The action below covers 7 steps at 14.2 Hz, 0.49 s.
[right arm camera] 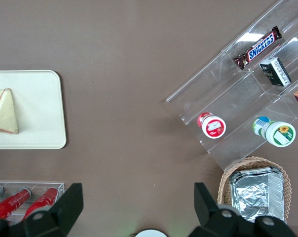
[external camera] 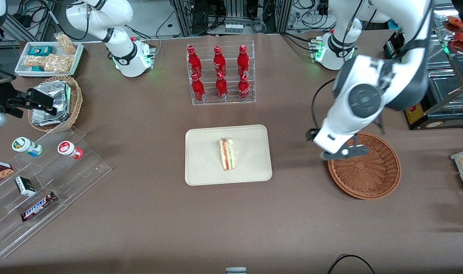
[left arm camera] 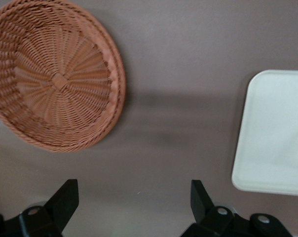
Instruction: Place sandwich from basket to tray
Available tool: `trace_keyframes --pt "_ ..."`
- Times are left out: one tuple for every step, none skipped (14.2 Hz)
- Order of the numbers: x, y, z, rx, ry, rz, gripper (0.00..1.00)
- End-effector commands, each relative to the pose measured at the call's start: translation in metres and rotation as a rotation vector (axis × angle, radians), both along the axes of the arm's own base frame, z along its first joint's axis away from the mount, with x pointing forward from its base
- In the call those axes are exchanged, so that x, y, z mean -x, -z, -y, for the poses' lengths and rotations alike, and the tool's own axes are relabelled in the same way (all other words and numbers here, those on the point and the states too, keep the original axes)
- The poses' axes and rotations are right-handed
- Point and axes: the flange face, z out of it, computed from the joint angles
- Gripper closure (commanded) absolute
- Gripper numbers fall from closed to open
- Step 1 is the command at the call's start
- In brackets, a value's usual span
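The sandwich [external camera: 227,154], a white-bread wedge with red and green layers, lies near the middle of the cream tray [external camera: 204,152]. The right wrist view shows it too, the sandwich [right arm camera: 4,112] standing on its edge on the tray [right arm camera: 40,108]. The reddish-brown wicker basket [external camera: 383,179] stands empty toward the working arm's end of the table. My gripper [external camera: 345,152] hangs above the basket's rim on the side nearest the tray. In the left wrist view the gripper [left arm camera: 133,190] is open with nothing between its fingers, over bare table between the basket [left arm camera: 55,79] and the tray [left arm camera: 277,133].
A clear rack of red bottles [external camera: 220,74] stands farther from the front camera than the tray. Toward the parked arm's end are a tan basket of foil packs [external camera: 56,102], a clear stepped stand with snacks [external camera: 45,179] and a white tray of snack packs [external camera: 48,57].
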Motion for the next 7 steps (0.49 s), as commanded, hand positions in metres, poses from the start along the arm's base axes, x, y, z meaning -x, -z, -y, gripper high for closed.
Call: trace_keyframes --pt "0.021 -0.036 -0.038 0.034 0.065 -0.022 0.0" --pt "0.024 -0.046 -0.051 0.05 0.087 -0.035 0.0" --pt "0.026 -0.056 -0.063 0.063 0.101 -0.038 0.0" --pt "0.03 -0.067 -0.075 0.07 0.128 -0.039 0.0" --pt "0.031 -0.078 -0.087 0.076 0.147 -0.035 0.0" --pt "0.033 -0.086 -0.093 0.08 0.163 -0.037 0.0" --pt "0.033 -0.097 -0.102 0.085 0.177 -0.029 0.0"
